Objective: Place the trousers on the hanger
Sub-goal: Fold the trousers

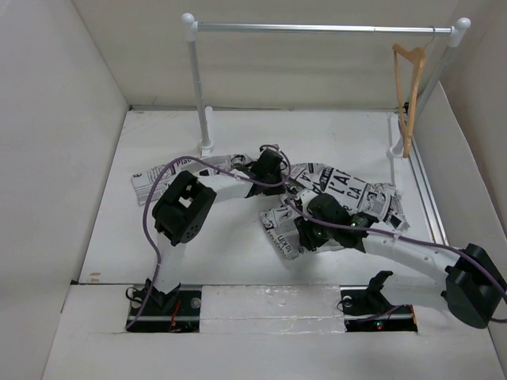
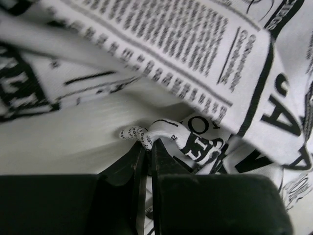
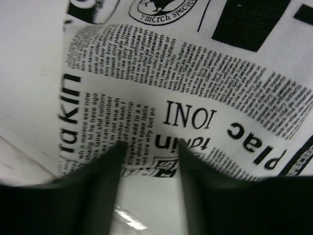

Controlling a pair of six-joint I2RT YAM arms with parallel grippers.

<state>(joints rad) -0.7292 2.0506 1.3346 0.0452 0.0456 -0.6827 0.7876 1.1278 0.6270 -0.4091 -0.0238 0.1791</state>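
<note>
Trousers (image 1: pixel 341 194) lie crumpled on the worktop (image 1: pixel 230 265), well apart from the hanger (image 1: pixel 409 87), so with the left tool (image 2: pixel 148 143) pinched on a fold, the right tool (image 3: pixel 149 149), jaws apart over the cloth's edge, should close on a full layer before lifting.

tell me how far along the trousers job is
Nothing done yet: the trousers lie crumpled on the table, the hanger hangs bare on the rail. In hand: the left claw is shut on a thin fold of them; the right claw is open over the cloth. Left: lift, carry, drape.
</note>
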